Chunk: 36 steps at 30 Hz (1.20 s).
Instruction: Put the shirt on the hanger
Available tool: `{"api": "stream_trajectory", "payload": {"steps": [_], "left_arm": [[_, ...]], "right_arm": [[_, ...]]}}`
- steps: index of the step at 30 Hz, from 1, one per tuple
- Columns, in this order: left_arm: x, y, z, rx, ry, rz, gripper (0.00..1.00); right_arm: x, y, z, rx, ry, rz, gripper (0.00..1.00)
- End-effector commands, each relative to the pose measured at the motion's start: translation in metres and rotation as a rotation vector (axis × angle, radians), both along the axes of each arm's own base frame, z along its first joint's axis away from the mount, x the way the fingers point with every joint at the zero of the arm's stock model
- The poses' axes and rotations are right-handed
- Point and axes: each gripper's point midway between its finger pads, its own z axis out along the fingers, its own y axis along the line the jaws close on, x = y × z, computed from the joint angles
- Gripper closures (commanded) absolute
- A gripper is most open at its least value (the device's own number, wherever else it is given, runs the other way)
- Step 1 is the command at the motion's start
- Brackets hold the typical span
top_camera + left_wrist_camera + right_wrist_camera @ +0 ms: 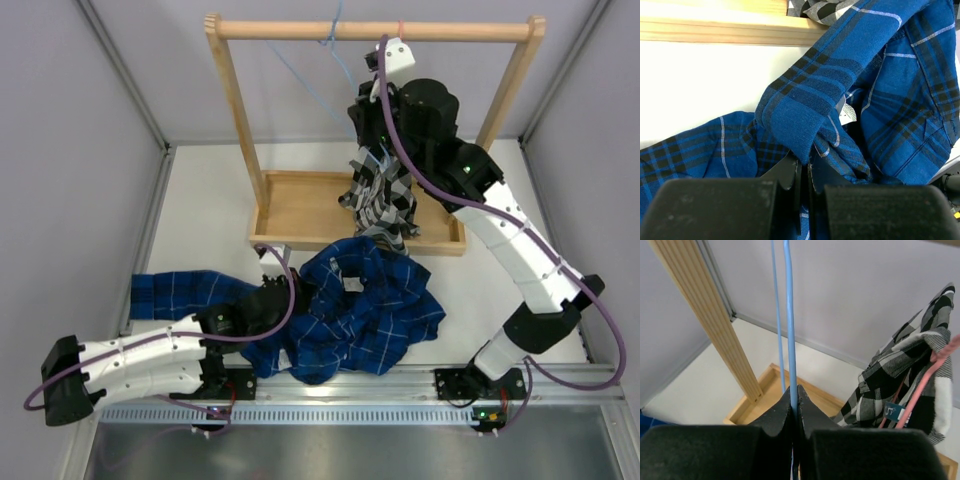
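The dark blue plaid shirt (pixel 365 305) lies crumpled on the white table in front of the wooden rack, one sleeve stretched out to the left. My left gripper (pixel 283 288) is shut on a fold of the shirt (pixel 805 100), and the cloth bunches between the left gripper's (pixel 805 161) jaws. The light-blue wire hanger (pixel 300 75) hangs from the rail at the back. My right gripper (pixel 795 390) is shut on one thin wire of the hanger (pixel 790 315), a second wire running just beside it. In the top view the right gripper's fingers are hidden behind its wrist.
A wooden rack with a top rail (pixel 300 30) stands on a tray base (pixel 300 205). A black-and-white checked shirt (pixel 380 195) hangs there on a pink hanger (pixel 920 385), close to the right arm (pixel 520 240). Grey walls enclose the table.
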Motion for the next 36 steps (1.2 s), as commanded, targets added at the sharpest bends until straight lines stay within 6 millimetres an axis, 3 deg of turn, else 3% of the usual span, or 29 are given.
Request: {"api": "stream_trajectory", "payload": {"steps": [1,7,13,14,16,17,19,20,21,22,23,24,25,26,27,28,29,31,32,34,35,36], "left_arm": [[0.005,-0.002,0.024,-0.061,-0.027,0.032,1.0],[0.007,0.003,0.027,-0.05,-0.029,0.056,1.0],[0.015,0.013,0.037,-0.033,-0.043,0.13,1.0],[0.016,0.015,0.037,-0.024,-0.043,0.14,1.0],[0.022,0.019,0.045,-0.022,-0.059,0.18,1.0],[0.025,0.02,0.042,0.0,-0.055,0.192,1.0],[0.034,0.021,0.05,0.002,-0.048,0.222,1.0],[0.039,0.02,0.045,0.027,-0.031,0.235,1.0],[0.043,0.023,0.042,0.046,-0.017,0.246,1.0],[0.051,0.025,0.046,0.035,-0.001,0.258,1.0],[0.054,0.025,0.044,0.04,0.011,0.259,1.0],[0.057,0.026,0.044,0.032,0.017,0.263,1.0],[0.063,0.03,0.046,0.028,0.023,0.275,1.0],[0.064,0.032,0.045,0.026,0.026,0.28,1.0],[0.066,0.034,0.045,0.02,0.032,0.286,1.0],[0.069,0.036,0.043,0.009,0.048,0.287,1.0],[0.071,0.038,0.04,0.01,0.058,0.289,1.0],[0.076,0.045,0.037,0.005,0.07,0.308,1.0],[0.077,0.046,0.035,0.003,0.079,0.307,1.0],[0.08,0.051,0.036,0.003,0.078,0.313,1.0],[0.081,0.051,0.038,-0.002,0.076,0.303,1.0],[0.081,0.051,0.041,-0.001,0.07,0.3,1.0]], "right_arm": [[-0.014,-0.013,0.059,0.162,-0.113,0.048,1.0],[-0.031,-0.022,0.067,0.185,-0.12,0.083,1.0],[-0.062,-0.024,0.049,0.156,-0.082,0.193,1.0],[-0.064,-0.024,0.039,0.14,-0.061,0.203,1.0],[-0.083,-0.023,0.034,0.12,-0.062,0.281,1.0],[-0.086,-0.02,0.018,0.09,-0.042,0.305,1.0],[-0.105,-0.026,0.013,0.067,-0.052,0.361,1.0],[-0.109,-0.026,-0.007,0.042,-0.015,0.378,1.0],[-0.118,-0.028,-0.014,0.038,-0.005,0.401,1.0],[-0.136,-0.042,-0.01,0.05,-0.024,0.412,1.0],[-0.14,-0.044,-0.036,0.025,0.022,0.416,1.0],[-0.159,-0.062,-0.03,0.046,-0.011,0.416,1.0],[-0.169,-0.069,-0.042,0.045,0.008,0.418,1.0],[-0.173,-0.071,-0.076,0.017,0.065,0.423,1.0],[-0.193,-0.083,-0.075,0.036,0.038,0.449,1.0],[-0.202,-0.088,-0.091,0.028,0.066,0.457,1.0],[-0.207,-0.091,-0.12,0.001,0.121,0.464,1.0],[-0.224,-0.107,-0.132,0.02,0.134,0.454,1.0],[-0.229,-0.111,-0.154,0.002,0.188,0.445,1.0],[-0.24,-0.122,-0.163,0.015,0.203,0.436,1.0],[-0.246,-0.127,-0.177,-0.009,0.248,0.434,1.0],[-0.251,-0.13,-0.176,0.006,0.25,0.435,1.0]]}}
